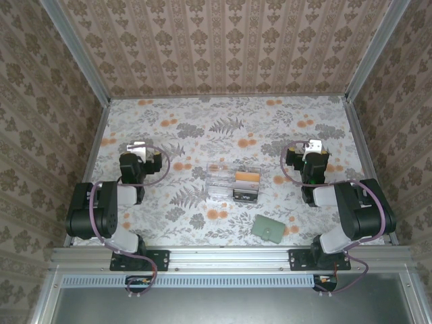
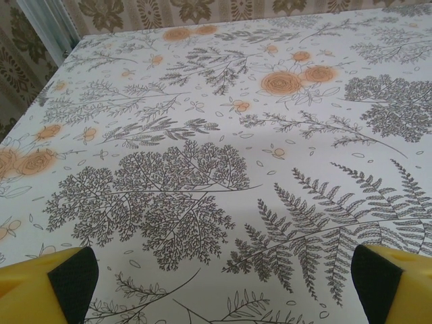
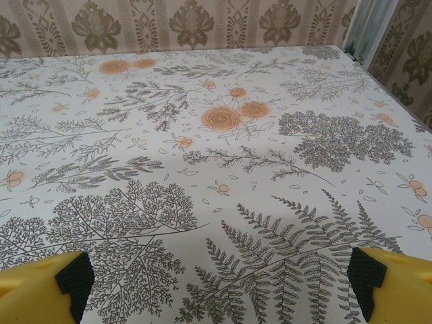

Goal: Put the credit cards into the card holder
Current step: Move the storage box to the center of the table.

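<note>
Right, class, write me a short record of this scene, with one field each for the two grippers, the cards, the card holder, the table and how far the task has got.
left gripper: open, empty, above bare cloth
right gripper: open, empty, above bare cloth
credit cards: inside a clear plastic box mid-table; an orange and a dark one visible
card holder: sage green, lying flat, apparently closed, nearer the arms than the box, on the right arm's side
table: floral-print cloth
progress: no card moved to the holder yet
</note>
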Tool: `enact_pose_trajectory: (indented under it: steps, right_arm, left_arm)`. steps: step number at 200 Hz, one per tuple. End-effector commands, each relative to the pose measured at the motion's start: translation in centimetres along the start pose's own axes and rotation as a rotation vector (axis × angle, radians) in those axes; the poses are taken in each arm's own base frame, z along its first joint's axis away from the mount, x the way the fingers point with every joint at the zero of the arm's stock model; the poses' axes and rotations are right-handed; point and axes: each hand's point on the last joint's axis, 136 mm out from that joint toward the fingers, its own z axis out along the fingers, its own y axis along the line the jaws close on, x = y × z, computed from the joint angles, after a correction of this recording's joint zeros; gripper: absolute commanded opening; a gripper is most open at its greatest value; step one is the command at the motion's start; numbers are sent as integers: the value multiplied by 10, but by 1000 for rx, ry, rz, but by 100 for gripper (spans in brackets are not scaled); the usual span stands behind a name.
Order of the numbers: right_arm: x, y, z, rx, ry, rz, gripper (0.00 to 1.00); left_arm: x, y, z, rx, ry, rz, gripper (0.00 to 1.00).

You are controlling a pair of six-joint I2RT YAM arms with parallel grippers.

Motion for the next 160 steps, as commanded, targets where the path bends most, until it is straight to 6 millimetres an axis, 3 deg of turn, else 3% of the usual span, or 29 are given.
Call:
enact_pose_trajectory:
  steps: [1, 40, 62, 84, 122, 160]
  right_arm:
    - [-10, 10, 2, -47, -13, -15, 100]
    - [-26, 13, -10, -73, -24, -27, 100]
    - [-37, 4, -23, -27, 173, 56, 100]
    - [-41, 4, -42, -11, 376, 142, 99]
    - [-24, 42, -80, -242, 542, 246, 98]
    - [0, 59, -118, -370, 644, 326, 92]
  left_arm:
    - [-16, 2, -13, 0, -84, 13, 100]
    - [-33, 25, -46, -118, -101, -81, 100]
    - [-49, 30, -66, -131, -92, -196, 100]
    - [-52, 35, -88, -148, -52, -470, 100]
    - [-71, -31, -95, 252, 11, -536, 100]
    - [-42, -94, -107, 468, 284, -511, 100]
